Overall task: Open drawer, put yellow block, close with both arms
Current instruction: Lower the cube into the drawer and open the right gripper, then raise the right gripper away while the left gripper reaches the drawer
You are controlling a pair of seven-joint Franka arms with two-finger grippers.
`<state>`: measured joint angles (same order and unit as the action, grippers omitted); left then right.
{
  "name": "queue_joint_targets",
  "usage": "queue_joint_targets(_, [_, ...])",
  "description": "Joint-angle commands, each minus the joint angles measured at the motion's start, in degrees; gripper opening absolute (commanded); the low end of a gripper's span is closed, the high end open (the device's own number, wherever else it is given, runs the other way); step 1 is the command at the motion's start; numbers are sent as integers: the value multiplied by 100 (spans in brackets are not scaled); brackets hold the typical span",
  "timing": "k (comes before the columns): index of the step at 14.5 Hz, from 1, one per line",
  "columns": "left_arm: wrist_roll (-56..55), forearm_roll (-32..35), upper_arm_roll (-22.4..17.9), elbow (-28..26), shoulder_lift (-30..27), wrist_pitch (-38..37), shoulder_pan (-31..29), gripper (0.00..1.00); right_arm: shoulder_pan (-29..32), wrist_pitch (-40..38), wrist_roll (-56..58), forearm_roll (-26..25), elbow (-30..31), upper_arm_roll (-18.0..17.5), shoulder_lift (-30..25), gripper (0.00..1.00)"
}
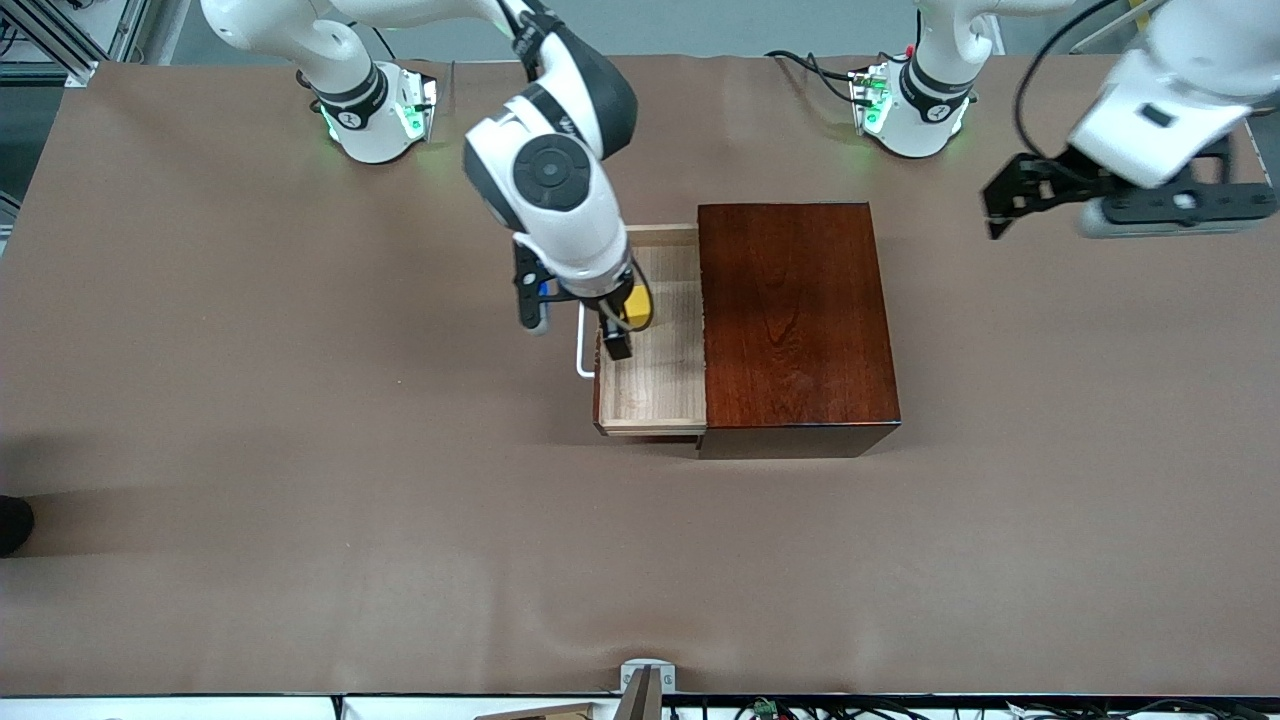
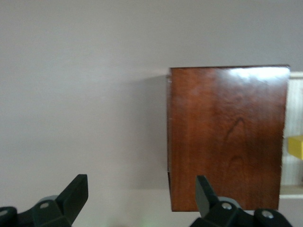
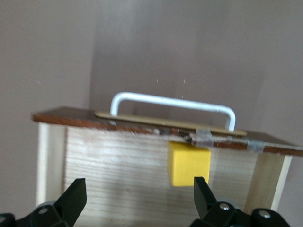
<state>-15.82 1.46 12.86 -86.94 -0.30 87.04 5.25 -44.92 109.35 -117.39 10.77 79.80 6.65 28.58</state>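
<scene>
Right wrist view shows my right pincer point(image 3: 137, 198) spread wide and empty above the open drawer point(image 3: 142, 161), with the yellow block point(image 3: 188, 164) lying on the drawer floor against the inside of the front panel, just under the white handle point(image 3: 173, 105). Front view places the drawer near the middle of the tabletop point(image 1: 250, 500), slid out toward the right arm's end, its long axis running toward the front edge. My left pincer point(image 2: 139, 198), also wide and empty, moves high over the tabletop's left-arm end, beside the dark box point(image 1: 790, 320).

Brown cloth-covered table point(image 1: 300, 500), grey floor at its upper edge
</scene>
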Motion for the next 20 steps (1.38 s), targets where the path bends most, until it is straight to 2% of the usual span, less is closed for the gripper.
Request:
queue_joint_targets(1, [-410,-75,409,475,512,6,29,100,351,-492,470,118,-263,-67,-36,100])
queue_joint_targets(4, [-1674,-49,797,810,1022,137,370,100,642,-757,884,118,-439,-59,-98,100])
queue_joint_targets(7, [-2678,-32,797,854,1356,628,967,100,958,-836,1515,109,-448,-50,-326,100])
queue_joint_targets(11, [-4337,-23,780,977,1927,1524,1715,100,1266,-1442,2674,4,-483,11,-388,100])
queue_joint_targets(17, [-6369,161,596,1276,2815,2958,2585,100,1951,-2093,4880,4,-606,152,-800,100])
queue_joint_targets(19, [-6966,337,377,1556,3184,3265,3032,100,2136,-2295,5523,-5,-606,152,-924,100])
queue_joint_targets(20, [-7292,346,88,1679,3377,3475,3348,100,2250,-2365,5726,-5,-606,152,-976,100])
